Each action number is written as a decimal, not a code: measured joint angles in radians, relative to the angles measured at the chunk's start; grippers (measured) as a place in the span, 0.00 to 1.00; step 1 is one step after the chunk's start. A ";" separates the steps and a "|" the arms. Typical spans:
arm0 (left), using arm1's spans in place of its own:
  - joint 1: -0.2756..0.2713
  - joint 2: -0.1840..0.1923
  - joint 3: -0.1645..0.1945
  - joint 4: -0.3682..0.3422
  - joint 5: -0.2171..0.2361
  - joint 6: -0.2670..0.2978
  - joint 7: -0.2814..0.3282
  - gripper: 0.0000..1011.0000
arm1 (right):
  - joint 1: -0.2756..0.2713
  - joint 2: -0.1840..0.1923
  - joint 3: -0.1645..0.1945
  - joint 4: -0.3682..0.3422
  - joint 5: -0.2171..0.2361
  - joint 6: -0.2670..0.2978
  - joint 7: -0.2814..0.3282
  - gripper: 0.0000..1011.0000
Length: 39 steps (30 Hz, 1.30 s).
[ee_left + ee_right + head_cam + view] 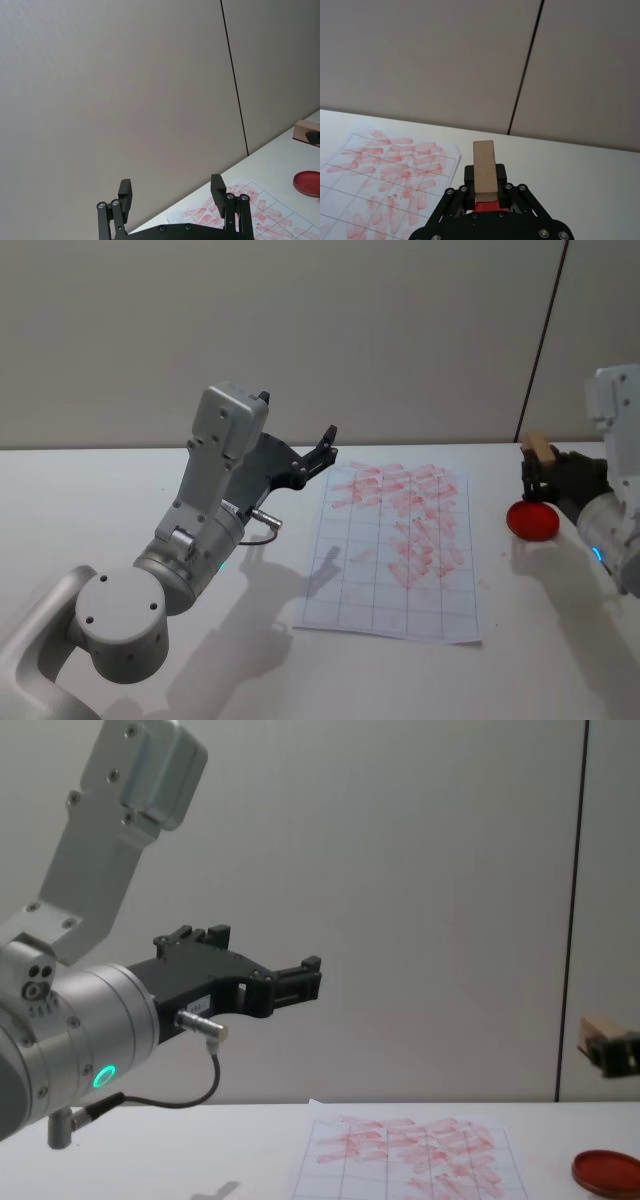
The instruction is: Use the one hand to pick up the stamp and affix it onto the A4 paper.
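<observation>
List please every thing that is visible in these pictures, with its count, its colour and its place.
A4 paper: one, white with grid lines and red-pink stamp marks, flat on the table at the centre.
stamp: one, light-brown wood, held in the right tool above the ink pad.
ink pad: one, red, round, on the table to the right of the paper.
table: one, white, under everything.
wall: grey, with a dark vertical seam, behind the table.
left tool: one, black, open, raised in the air left of the paper.
right tool: one, black, shut on the stamp.
</observation>
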 joint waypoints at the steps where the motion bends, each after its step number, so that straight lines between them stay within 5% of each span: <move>1: 0.000 0.000 0.000 0.000 0.000 0.000 0.000 0.99 | 0.001 0.001 0.002 0.007 0.000 -0.001 -0.001 0.22; 31: 0.000 0.000 0.000 0.000 0.000 0.000 0.000 0.99 | 0.046 -0.005 0.027 0.250 0.026 -0.068 0.035 0.22; 39: 0.000 0.000 0.000 0.000 0.000 0.000 0.000 0.99 | 0.054 -0.009 0.028 0.283 0.027 -0.085 0.049 0.43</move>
